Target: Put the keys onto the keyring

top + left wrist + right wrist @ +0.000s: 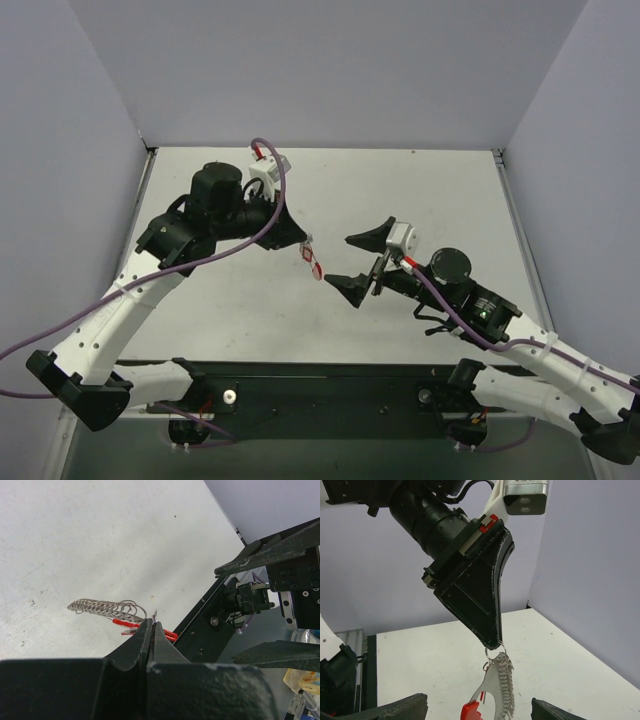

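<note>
My left gripper [306, 243] is shut on the keyring [313, 261] and holds it by a small wire ring at its top, above the table. In the right wrist view the loop hangs from the left gripper's tip [493, 643], with its silvery ridged band [506, 690] on the right and a red part [471, 711] at the bottom. In the left wrist view the band [105, 608] and the red arc [124, 623] stick out past my shut fingers [140, 640]. A small red and silver piece [130, 631] lies by the arc; I cannot tell if it is the key. My right gripper [352, 262] is open, facing the loop from the right.
The white table [400, 190] is walled by grey panels on three sides. A black rail [330, 385] runs along the near edge between the arm bases. Purple cables [200, 262] trail along both arms.
</note>
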`<state>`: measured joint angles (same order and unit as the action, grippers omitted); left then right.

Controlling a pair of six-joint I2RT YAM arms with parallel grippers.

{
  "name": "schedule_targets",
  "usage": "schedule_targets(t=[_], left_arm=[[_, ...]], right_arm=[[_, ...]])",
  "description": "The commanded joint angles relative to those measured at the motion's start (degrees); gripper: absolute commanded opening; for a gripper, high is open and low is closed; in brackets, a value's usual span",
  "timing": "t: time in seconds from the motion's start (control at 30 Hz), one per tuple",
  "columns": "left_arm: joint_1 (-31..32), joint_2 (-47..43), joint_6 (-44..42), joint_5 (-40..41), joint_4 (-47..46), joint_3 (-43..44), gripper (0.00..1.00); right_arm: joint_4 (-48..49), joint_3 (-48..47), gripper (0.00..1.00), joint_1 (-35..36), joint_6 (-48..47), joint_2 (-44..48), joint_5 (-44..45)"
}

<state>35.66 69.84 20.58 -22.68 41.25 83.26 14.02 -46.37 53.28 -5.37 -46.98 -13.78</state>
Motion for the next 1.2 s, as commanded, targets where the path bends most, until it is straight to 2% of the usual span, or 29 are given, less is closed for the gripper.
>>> schedule_targets(t=[0.0,0.2,0.5,0.93,1.17], left_arm=[[0.0,-1.9,-0.5,0.8,-3.1,2.2,0.00],[0.1,-1.9,-1.6,2.7,-1.1,3.7,0.00],[0.2,-2.9,-2.7,7.0,0.7,1.8,0.00],[0.1,-8.4,-2.0,10.3,0.1,-9.3,0.00],[0.1,-14.2,0.2,12.4,3.7,-14.1,0.00]], right_arm=[[2.7,-3.5,0.82,-0.2,1.6,-1.4,-5.2],[0.9,-6.7,0.78,0.4,2.5,-6.0,-6.8],[1.5,-8.0,0.78,1.3,2.7,-9.6,-2.9],[2.4,-3.6,0.80,0.8,3.3,-7.3,0.9],[2.1,-1.7,0.80,0.7,3.6,-6.0,1.0]])
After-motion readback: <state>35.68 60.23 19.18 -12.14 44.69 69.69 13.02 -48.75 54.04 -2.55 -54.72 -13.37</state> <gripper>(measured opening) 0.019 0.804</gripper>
